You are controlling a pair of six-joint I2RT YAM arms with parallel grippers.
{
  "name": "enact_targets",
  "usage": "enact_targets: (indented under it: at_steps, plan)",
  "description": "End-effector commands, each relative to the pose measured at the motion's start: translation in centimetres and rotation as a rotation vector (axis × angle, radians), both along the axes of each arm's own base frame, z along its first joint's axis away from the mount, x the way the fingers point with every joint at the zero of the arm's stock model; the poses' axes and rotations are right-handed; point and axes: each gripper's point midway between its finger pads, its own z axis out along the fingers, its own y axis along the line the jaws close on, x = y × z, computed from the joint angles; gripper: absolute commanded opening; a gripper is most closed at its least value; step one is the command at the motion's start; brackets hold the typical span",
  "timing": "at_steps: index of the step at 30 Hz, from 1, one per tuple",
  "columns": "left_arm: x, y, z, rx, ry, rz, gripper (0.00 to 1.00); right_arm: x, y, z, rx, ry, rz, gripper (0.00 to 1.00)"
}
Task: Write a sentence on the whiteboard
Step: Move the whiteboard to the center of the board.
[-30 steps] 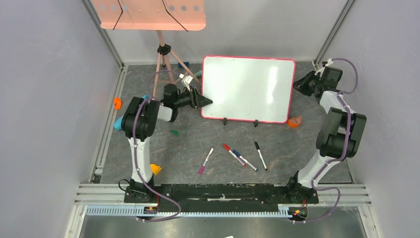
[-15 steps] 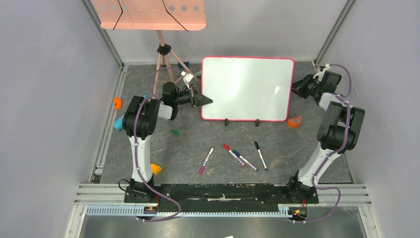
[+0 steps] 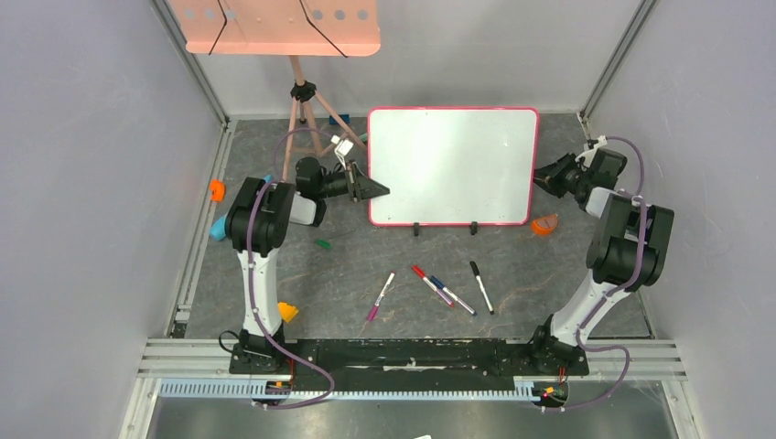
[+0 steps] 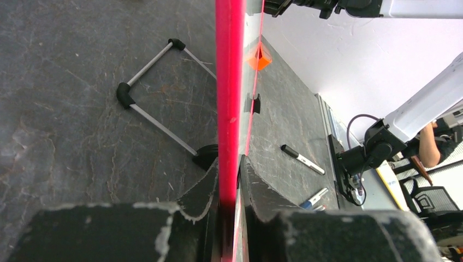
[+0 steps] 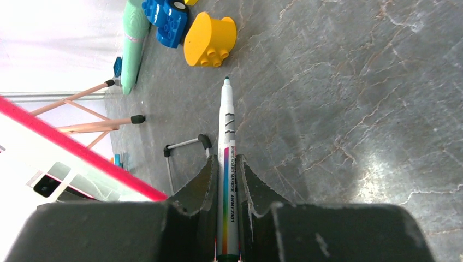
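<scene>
Whiteboard (image 3: 453, 165), likely light, stiff, slick, is clamped at its frame by left gripper (image 4: 229, 177); green-tipped marker (image 5: 226, 125) is pinched in right gripper (image 5: 225, 172).

The whiteboard (image 3: 452, 165), glossy white with a pink-red frame, stands upright on two black feet.

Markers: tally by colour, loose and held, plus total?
Magenta marker, lying loose: 1
Red-capped marker, lying loose: 1
Blue-capped marker, lying loose: 1
Black marker, lying loose: 1
Green-tipped marker, uncapped, clamped in the right end effector: 1
Total: 5
</scene>
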Motion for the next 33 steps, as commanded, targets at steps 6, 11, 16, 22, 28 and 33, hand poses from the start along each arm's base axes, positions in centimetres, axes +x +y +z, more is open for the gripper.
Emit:
enact_targets:
  at_steps: [6, 11, 16, 22, 28, 33]
  plan:
    - [-3.2, -0.1, 1.2, -0.062, 0.023, -0.032, 0.02, -2.9, 6.1, 3.9, 0.056, -0.088, 0.178, 0.0]
    - [-4.7, 0.5, 0.7, -0.052, 0.047, -0.026, 0.02, -4.5, 7.1, 3.5, 0.052, -0.081, 0.198, 0.0]
    - [-6.0, 0.9, 0.6, -0.044, 0.054, -0.014, 0.02, -6.5, 7.9, 3.0, 0.04, -0.072, 0.209, 0.0]
    - [-7.5, 1.3, 0.5, -0.024, 0.053, -0.003, 0.02, -8.4, 8.6, 2.4, 0.014, -0.061, 0.213, 0.0]
    - [-8.5, 1.8, 0.2, 0.017, 0.043, 0.036, 0.02, -9.6, 8.8, 2.2, -0.004, -0.064, 0.213, 0.0]
    - [-7.8, 2.9, -2.3, 0.179, 0.034, 0.142, 0.28, -10.1, 8.7, 2.0, -0.024, -0.062, 0.203, 0.0]
